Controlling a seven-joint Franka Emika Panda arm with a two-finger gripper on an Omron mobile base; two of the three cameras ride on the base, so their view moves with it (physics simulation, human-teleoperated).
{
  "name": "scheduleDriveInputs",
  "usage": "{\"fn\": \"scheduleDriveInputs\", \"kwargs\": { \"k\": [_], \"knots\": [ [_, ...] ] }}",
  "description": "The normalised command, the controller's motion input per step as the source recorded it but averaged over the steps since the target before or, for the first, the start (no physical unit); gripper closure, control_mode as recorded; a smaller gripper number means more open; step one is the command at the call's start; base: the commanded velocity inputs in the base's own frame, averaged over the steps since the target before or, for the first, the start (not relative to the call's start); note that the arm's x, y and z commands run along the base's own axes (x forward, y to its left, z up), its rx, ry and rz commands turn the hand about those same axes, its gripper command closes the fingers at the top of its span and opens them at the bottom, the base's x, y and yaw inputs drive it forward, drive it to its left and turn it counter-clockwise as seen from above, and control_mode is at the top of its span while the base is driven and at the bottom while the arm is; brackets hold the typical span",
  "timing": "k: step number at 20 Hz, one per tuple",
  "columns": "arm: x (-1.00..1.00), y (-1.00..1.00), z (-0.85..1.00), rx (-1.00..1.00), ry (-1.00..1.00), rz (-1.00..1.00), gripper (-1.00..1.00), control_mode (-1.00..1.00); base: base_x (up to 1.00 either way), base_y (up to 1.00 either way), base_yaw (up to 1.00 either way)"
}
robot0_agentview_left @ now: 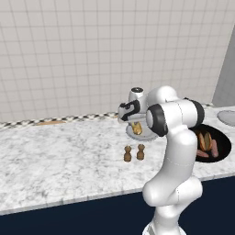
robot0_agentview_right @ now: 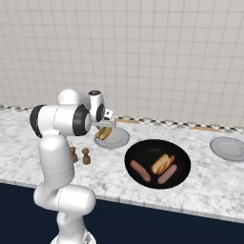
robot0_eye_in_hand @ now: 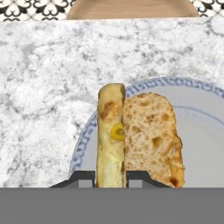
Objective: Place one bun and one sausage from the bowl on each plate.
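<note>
Hand view: jaws clamp bun (robot0_eye_in_hand: 131,135) upright above plate (robot0_eye_in_hand: 197,131).

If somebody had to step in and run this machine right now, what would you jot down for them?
Gripper: fingers shut on a bun, held over the near plate.
Bowl: holds one more bun and two sausages.
Far plate has nothing on it.
Done: the first bun is lifted out of the bowl and brought to the near plate, not yet released.
Left: set this bun down, add a sausage to it, then put the other bun and sausage on the far plate.
Two small brown shakers stand close to the near plate.
</note>
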Motion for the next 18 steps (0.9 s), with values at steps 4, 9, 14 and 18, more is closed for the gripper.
{"fn": "scheduleDriveInputs", "kwargs": {
  "k": [4,9,14,18],
  "knots": [
    [0.00,0.00,-0.11,0.00,0.00,0.00,1.00,-1.00,0.00,0.00,0.00],
    [-0.01,0.00,0.00,0.00,0.00,0.00,-1.00,-1.00,0.00,0.00,0.00],
    [0.00,0.00,0.00,0.00,0.00,0.00,-1.00,-1.00,0.00,0.00,0.00],
    [0.00,0.00,0.00,0.00,0.00,0.00,-1.00,-1.00,0.00,0.00,0.00]
  ]
}}
